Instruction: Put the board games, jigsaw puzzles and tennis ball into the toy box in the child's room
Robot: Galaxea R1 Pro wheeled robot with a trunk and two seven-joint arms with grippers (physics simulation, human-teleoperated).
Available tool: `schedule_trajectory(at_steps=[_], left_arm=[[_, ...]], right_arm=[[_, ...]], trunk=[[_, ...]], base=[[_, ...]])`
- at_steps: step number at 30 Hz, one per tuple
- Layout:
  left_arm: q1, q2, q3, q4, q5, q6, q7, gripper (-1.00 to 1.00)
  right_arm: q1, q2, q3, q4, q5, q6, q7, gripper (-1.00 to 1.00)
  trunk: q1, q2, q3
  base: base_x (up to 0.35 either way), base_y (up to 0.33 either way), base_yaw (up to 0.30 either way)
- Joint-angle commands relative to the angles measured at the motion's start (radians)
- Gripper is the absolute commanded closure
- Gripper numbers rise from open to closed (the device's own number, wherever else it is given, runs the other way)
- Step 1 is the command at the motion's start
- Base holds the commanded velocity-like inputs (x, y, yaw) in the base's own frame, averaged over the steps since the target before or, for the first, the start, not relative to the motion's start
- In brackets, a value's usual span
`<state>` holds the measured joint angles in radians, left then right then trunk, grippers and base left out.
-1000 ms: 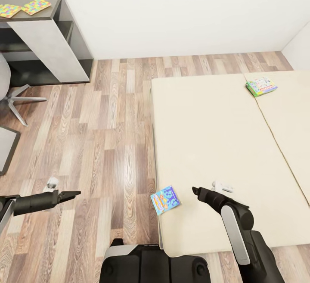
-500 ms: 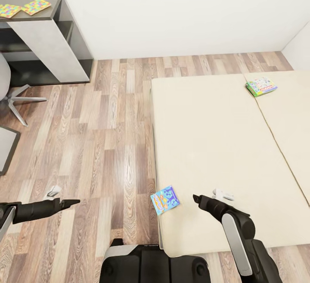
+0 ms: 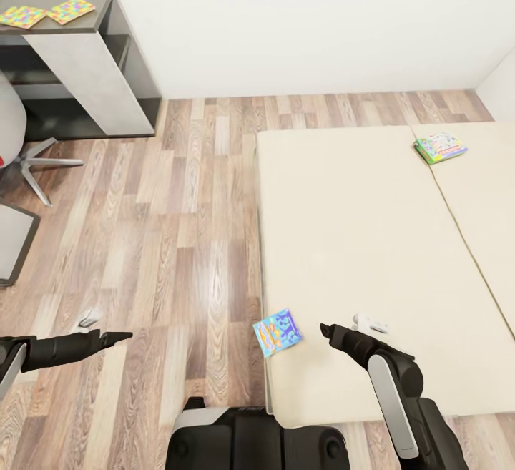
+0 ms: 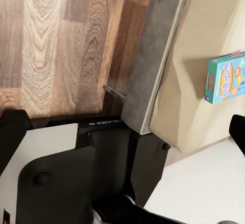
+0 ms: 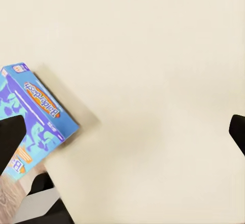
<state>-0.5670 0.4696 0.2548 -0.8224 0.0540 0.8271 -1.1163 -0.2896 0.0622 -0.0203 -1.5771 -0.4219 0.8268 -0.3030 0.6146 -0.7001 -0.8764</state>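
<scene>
Two board games lie on the bed (image 3: 357, 241): blue box (image 3: 277, 331) at its near left edge, green box (image 3: 440, 147) by the far edge. Right gripper (image 3: 323, 328) beside the blue box, fingers spread, empty. Left gripper (image 3: 125, 335) over floor, state unclear. Probably nothing boxed yet.

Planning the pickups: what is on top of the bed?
On the bed lie two board games: a blue one at its near edge, overhanging the floor a little, and a green one at the far side. Nothing covers either.
</scene>
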Motion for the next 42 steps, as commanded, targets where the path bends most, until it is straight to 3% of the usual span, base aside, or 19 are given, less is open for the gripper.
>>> schedule_trajectory(at_steps=[1,29,42], left_arm=[[-0.001,0.0,0.0,0.0,0.004,0.009,-0.001,-1.0],[-0.001,-0.002,0.001,0.0,0.006,0.009,0.001,-1.0],[-0.001,-0.003,0.0,0.0,0.006,0.009,0.001,-1.0]], right_arm=[[0.0,0.001,-0.001,-0.001,-0.011,0.003,-0.008,-1.0],[0.0,0.001,-0.004,0.002,-0.011,0.005,-0.005,-1.0],[0.0,0.001,-0.007,0.002,-0.011,0.005,-0.005,-1.0]], trunk=[[0.0,-0.001,0.0],[0.0,-0.001,0.005],[0.0,-0.001,0.021]], base=[[-0.069,0.0,0.185],[-0.012,0.0,0.042],[0.0,0.0,0.0]])
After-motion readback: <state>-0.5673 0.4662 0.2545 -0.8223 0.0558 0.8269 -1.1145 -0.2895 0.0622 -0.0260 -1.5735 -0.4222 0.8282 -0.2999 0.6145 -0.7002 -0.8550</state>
